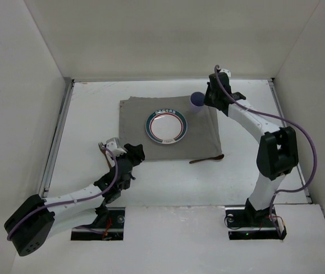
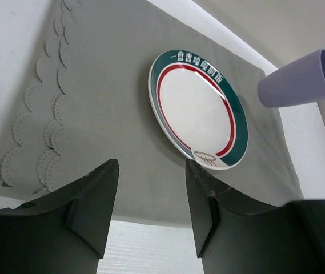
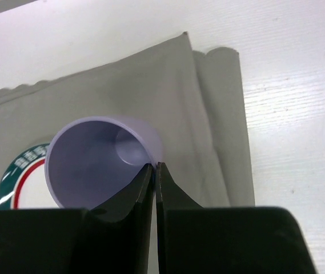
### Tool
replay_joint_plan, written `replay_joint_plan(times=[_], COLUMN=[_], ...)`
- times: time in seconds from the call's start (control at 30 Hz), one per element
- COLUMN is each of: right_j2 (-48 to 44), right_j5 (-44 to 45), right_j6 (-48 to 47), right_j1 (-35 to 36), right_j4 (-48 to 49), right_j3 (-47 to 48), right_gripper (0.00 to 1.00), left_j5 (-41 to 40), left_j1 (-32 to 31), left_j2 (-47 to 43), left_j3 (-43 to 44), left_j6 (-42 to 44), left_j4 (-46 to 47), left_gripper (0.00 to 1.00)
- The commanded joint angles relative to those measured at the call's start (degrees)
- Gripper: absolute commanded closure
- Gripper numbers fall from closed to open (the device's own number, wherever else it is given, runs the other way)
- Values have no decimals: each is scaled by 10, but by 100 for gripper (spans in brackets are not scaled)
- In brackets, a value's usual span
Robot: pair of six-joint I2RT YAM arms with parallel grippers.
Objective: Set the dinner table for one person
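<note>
A grey cloth placemat (image 1: 136, 123) lies on the white dinner table (image 1: 248, 177). A white plate (image 1: 166, 125) with a green and red rim sits on the mat; it also shows in the left wrist view (image 2: 196, 108). My right gripper (image 3: 154, 166) is shut on the rim of a lilac cup (image 3: 96, 162), holding it tilted above the mat's far right corner (image 1: 197, 100). The cup also shows in the left wrist view (image 2: 296, 80). A brown spoon (image 1: 206, 159) lies on the table just off the mat's near right edge. My left gripper (image 2: 151, 197) is open and empty over the mat's near left edge.
Metal rails (image 1: 56, 134) run along both side edges of the table. White walls enclose the far side and both sides. The mat has scalloped edges and is folded double at its left (image 2: 36, 142) and right sides.
</note>
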Motion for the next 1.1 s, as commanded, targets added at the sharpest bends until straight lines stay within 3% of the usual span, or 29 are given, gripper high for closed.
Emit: replay_joint_plan(times=[0.0, 0.5, 0.57, 0.63, 0.7, 0.87, 1.07], right_j2=[21, 102, 106, 99, 78, -19, -179], right_j5=[13, 15, 18, 19, 19, 20, 31], right_j6=[9, 19, 19, 18, 16, 12, 29], right_j1=[-9, -20, -20, -19, -19, -19, 19], right_j4=[14, 11, 11, 12, 17, 50, 96], right_j3=[47, 102, 106, 102, 84, -9, -194], right_gripper=[90, 87, 83, 70, 57, 45, 47], left_j5=[-12, -12, -12, -12, -12, -12, -8], left_j1=[-2, 4, 5, 5, 5, 5, 5], left_j2=[2, 13, 15, 11, 16, 21, 25], left_j3=[-1, 1, 0, 0, 1, 3, 5], left_j6=[-4, -4, -4, -3, -4, -4, -4], left_j4=[28, 29, 29, 29, 29, 30, 32], left_gripper=[52, 52, 52, 52, 52, 52, 52])
